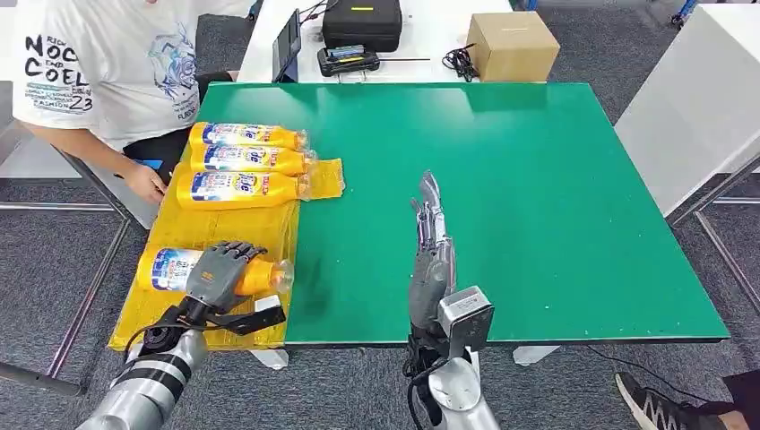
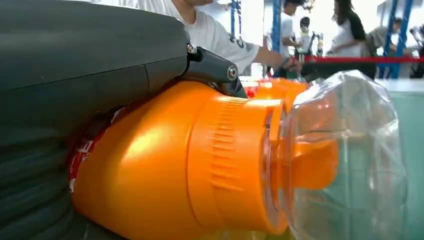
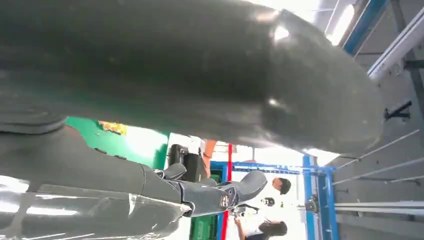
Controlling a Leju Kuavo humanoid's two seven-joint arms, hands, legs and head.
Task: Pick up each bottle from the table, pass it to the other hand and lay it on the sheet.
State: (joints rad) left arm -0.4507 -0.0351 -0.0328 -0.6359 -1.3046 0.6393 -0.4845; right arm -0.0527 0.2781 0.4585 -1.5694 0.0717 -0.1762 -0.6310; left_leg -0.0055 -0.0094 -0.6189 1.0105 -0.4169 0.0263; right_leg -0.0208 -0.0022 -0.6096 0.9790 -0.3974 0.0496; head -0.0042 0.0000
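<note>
So, we've got our left hand (image 1: 218, 271) wrapped over the top of an orange bottle (image 1: 170, 270), fingers (image 1: 235, 254) curled down around its body. The bottle is lying on its side on the yellow sheet (image 1: 193, 228), near the front end of it, clear cap (image 1: 283, 274) pointing toward the green counter (image 1: 520, 197). Our right hand (image 1: 432, 242) is out over the green with its fingers straight and apart, holding nothing.

Three more bottles (image 1: 240, 161) already lie in a row at the far end of the sheet, touching each other, well apart from the one we're holding.

What could bite us: these bottles are round and lying flat, so if we let go while it's not settled it could roll, and the sheet's near end hangs at the counter's front edge (image 1: 502, 340), so a roll that way means floor. From the left wrist view the cap (image 2: 345, 160) is sticking out past the grip, so we're holding the body, not the neck. Fingers dragging on release could also nudge it or rumple the sheet.

Room-wise, there's bare sheet between this bottle and the row. A person (image 1: 99, 72) sits by the far left corner, hand (image 1: 148, 182) resting right beside the sheet, so wide swings out left are a bad idea.
</note>
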